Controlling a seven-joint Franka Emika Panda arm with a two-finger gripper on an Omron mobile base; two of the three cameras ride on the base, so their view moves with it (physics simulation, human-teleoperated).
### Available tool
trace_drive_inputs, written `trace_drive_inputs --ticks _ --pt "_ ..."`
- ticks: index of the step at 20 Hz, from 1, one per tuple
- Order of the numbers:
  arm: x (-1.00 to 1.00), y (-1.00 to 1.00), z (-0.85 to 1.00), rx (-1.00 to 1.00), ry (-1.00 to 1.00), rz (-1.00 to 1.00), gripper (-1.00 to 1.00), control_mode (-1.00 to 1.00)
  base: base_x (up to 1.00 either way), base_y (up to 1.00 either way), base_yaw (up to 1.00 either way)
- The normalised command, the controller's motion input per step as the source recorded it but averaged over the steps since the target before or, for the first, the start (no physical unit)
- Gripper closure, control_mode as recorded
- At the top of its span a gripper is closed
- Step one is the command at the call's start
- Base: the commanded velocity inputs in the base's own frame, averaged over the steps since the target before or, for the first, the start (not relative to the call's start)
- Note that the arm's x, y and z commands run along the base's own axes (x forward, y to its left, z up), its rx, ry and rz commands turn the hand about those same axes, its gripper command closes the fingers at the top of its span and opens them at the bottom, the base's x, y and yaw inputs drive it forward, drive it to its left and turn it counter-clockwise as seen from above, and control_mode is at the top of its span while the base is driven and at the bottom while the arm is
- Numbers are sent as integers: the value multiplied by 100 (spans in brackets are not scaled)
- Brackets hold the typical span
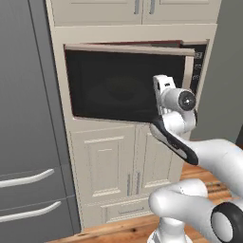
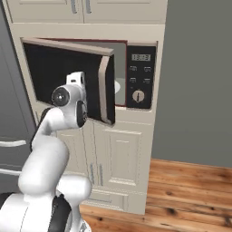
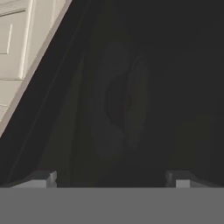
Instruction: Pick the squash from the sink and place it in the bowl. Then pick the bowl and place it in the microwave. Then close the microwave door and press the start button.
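Note:
The microwave (image 2: 136,106) is built into a beige cabinet column, with its dark control panel (image 2: 140,77) on the right. The microwave door (image 1: 114,80) (image 2: 63,77) stands partly open, hinged on the left, its handle (image 2: 103,88) swung out from the front. My gripper (image 3: 111,179) is open and points straight at the door's dark glass (image 3: 144,65), close to it, with nothing between its fingertips (image 3: 41,179). A dim round shape (image 3: 118,105) shows through the glass; I cannot tell if it is the bowl. The squash and the sink are out of view.
Beige cabinet doors (image 1: 114,166) sit below the microwave and more above it. A grey fridge front with drawer handles (image 1: 28,178) fills the left. A grey wall (image 2: 199,81) and wooden floor (image 2: 190,190) lie to the right.

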Motion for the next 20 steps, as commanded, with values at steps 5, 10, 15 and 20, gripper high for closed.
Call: trace_drive_inputs --ticks 5,10,15,20 --pt "100 -32 4 3 0 33 -100 -100 0 0 0" --pt "92 -6 2 0 0 23 -100 -100 0 0 0" --pt "48 0 31 0 1 12 -100 -100 0 0 0" --pt "8 0 37 0 3 3 -100 -100 0 0 0"
